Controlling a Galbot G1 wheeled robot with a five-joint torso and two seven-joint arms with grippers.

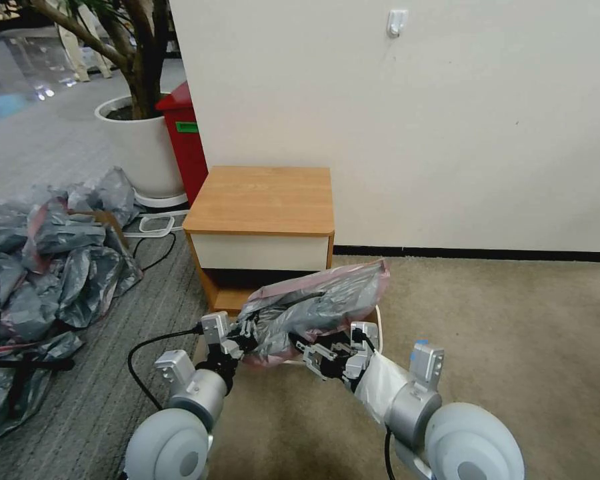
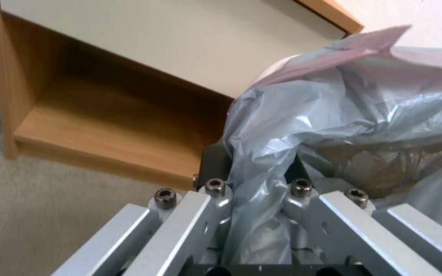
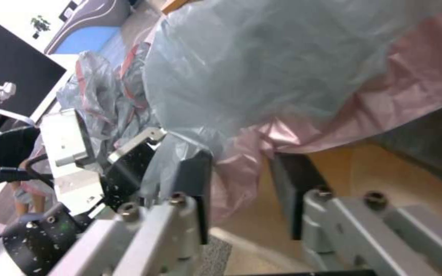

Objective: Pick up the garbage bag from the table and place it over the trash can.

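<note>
Nearest to me, my left gripper (image 1: 247,337) is clenched on a gather of the thin translucent grey plastic garbage bag with a pink rim band (image 1: 317,307); the left wrist view shows the film (image 2: 333,126) pinched tight between the two fingers. Just beside it, my right gripper (image 1: 327,353) has its dark pads (image 3: 195,180) spread apart, with a fold of the pink rim (image 3: 241,168) hanging in the gap; it is closing on the film but not yet gripping, and the film hides part of one pad. The bag hangs bunched between the two grippers, above the beige carpet and clear of the table top. A curved pale rim (image 1: 379,327) peeks out under the bag's right edge, perhaps the trash can, but too little shows to be sure.

Just behind the bag stands the small light-brown wooden nightstand with a white drawer front and lower shelf (image 1: 263,200), its top bare. To my left on the grey ribbed carpet lies a big heap of grey and pink bags (image 1: 47,253). Farthest back, against the white wall, are a tall red bin with a green label (image 1: 185,143) and a large white plant pot (image 1: 140,147).
</note>
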